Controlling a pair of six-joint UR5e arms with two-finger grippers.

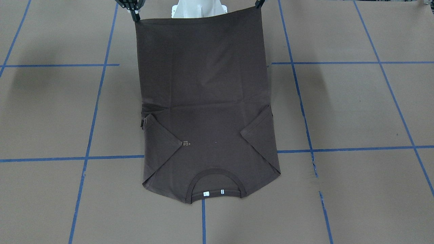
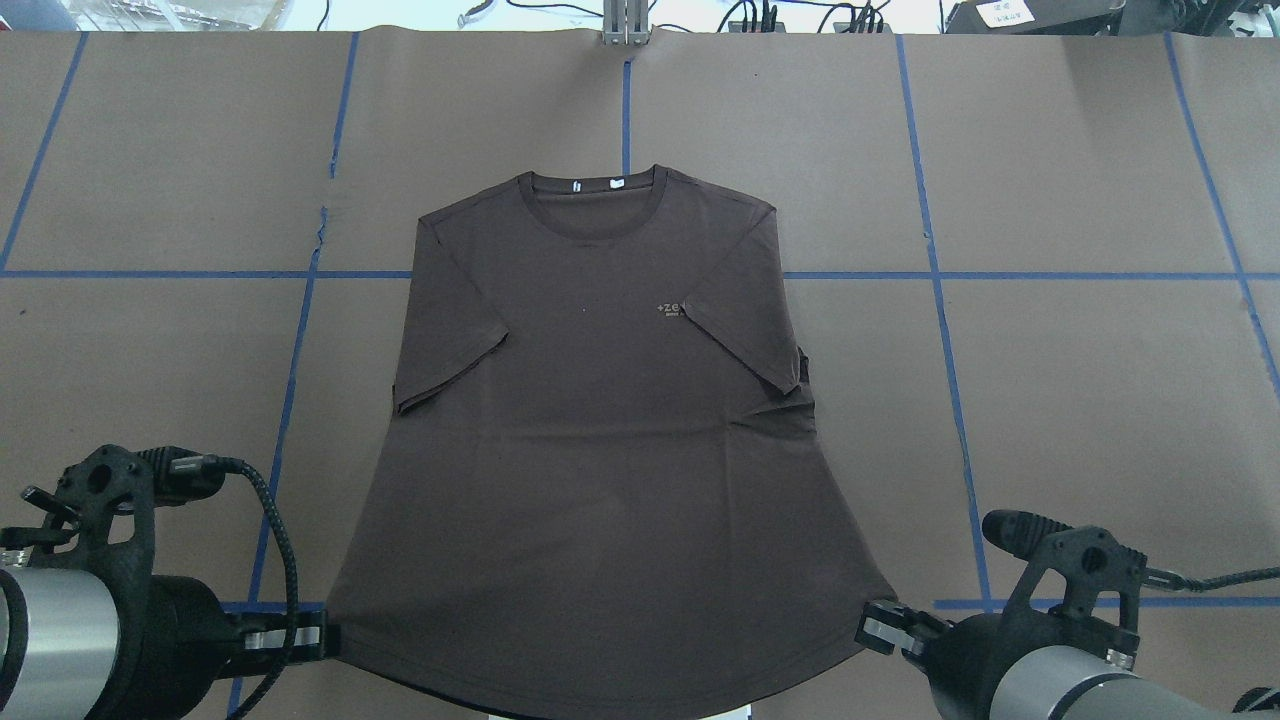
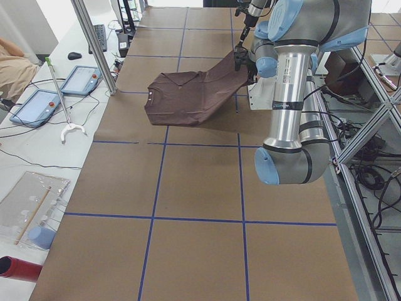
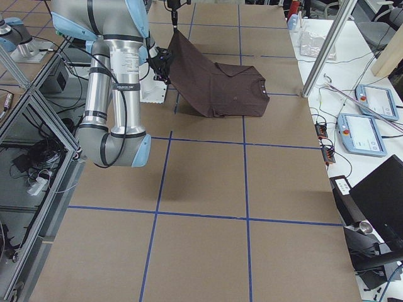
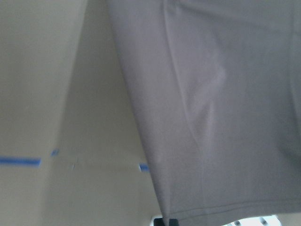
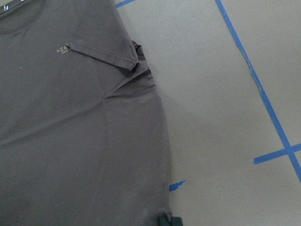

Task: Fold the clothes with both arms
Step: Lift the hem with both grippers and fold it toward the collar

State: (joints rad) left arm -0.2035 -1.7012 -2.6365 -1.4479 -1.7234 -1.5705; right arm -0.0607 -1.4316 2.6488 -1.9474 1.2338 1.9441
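Along the overhead view's lower edge, the left gripper point(image 2: 318, 637) and right gripper point(image 2: 872, 622) each clamped a raised bottom corner of the T-shirt point(image 2: 600, 420), its collar point(image 2: 592, 190) end flat mid-frame; the crosswise fold appeared in hand, next requiring an even carry toward the collar.
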